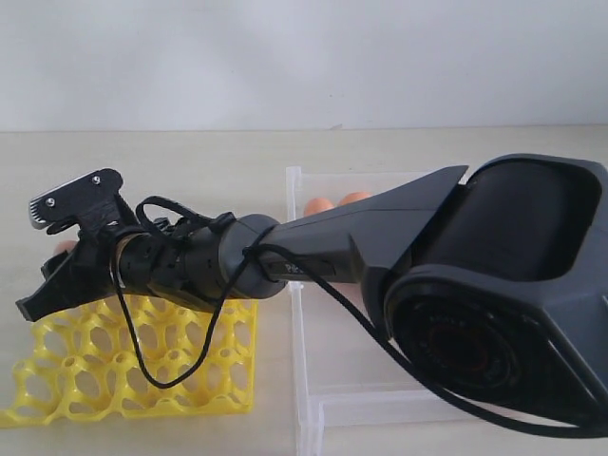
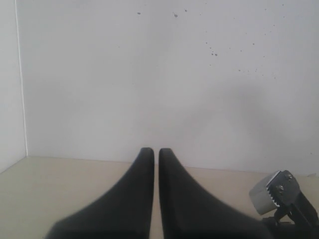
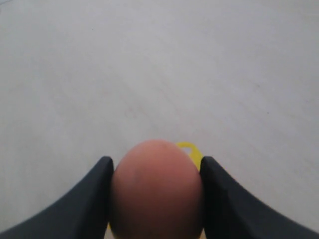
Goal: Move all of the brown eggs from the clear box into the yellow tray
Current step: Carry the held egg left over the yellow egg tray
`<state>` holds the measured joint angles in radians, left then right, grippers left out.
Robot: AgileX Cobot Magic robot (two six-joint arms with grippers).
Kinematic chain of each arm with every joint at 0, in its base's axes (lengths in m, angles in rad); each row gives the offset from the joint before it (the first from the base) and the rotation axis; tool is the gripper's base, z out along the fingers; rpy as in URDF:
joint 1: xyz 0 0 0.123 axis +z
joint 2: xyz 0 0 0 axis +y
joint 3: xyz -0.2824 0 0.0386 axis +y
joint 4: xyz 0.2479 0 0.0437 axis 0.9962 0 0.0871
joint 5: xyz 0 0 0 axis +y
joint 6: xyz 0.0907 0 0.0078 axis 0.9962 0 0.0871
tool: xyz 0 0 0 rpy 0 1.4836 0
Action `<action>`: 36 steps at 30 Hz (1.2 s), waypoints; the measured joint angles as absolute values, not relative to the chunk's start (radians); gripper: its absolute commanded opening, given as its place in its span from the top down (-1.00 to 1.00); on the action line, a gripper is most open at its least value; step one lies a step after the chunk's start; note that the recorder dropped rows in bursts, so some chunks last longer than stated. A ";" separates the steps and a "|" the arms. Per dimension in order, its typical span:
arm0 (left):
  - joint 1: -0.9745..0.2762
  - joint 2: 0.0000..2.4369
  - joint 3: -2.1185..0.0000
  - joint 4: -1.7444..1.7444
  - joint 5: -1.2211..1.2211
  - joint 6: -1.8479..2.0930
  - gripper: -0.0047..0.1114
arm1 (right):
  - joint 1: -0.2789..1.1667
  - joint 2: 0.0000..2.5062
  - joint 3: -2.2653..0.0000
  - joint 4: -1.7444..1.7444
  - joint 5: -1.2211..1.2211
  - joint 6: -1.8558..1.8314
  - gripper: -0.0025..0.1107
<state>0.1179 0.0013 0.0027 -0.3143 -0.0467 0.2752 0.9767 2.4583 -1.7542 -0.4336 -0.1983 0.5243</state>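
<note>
My right gripper (image 3: 156,162) is shut on a brown egg (image 3: 156,194), one black finger on each side of it. In the exterior view this arm reaches across to the left and holds the egg (image 1: 65,247) above the far left edge of the yellow tray (image 1: 142,380). A bit of the tray (image 3: 192,149) shows behind the egg. All the tray cups I can see are bare. The clear box (image 1: 302,399) stands right of the tray, and two brown eggs (image 1: 321,204) peek out at its far end behind the arm. My left gripper (image 2: 156,150) is shut on nothing.
The right arm's large dark body (image 1: 494,304) hides most of the clear box. A black cable (image 1: 171,380) loops down over the tray. A white wall (image 1: 304,57) stands behind the beige table (image 1: 190,152).
</note>
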 measured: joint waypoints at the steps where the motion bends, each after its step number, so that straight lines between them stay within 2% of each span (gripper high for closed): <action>1: 0.118 0.001 0.003 -0.314 -0.047 0.275 0.85 | 0.977 2.458 -1.754 -0.434 -0.187 0.524 0.96; 11: 0.118 0.001 0.003 -0.314 -0.047 0.275 0.85 | 0.977 2.455 -1.796 -0.434 -0.060 0.521 0.96; 13: 0.118 0.001 0.003 -0.314 -0.047 0.275 0.85 | 0.977 2.455 -1.796 -0.434 -0.058 0.538 0.90; 15: 0.118 0.001 0.003 -0.314 -0.047 0.275 0.85 | 0.977 2.455 -1.796 -0.434 -0.058 0.553 0.73; 18: 0.118 0.001 0.003 -0.314 -0.047 0.275 0.85 | 0.977 2.455 -1.796 -0.434 -0.054 0.580 0.13; 20: 0.118 0.001 0.003 -0.314 -0.047 0.275 0.85 | 0.977 2.455 -1.796 -0.434 -0.052 0.586 0.02; 36: 0.118 0.001 0.003 -0.314 -0.047 0.275 0.85 | 0.977 2.432 -1.796 -0.430 -0.016 0.584 0.02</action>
<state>0.1179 0.0013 0.0027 -0.3143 -0.0467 0.2752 0.9767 2.4317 -1.7959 -0.4299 -0.0158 0.5840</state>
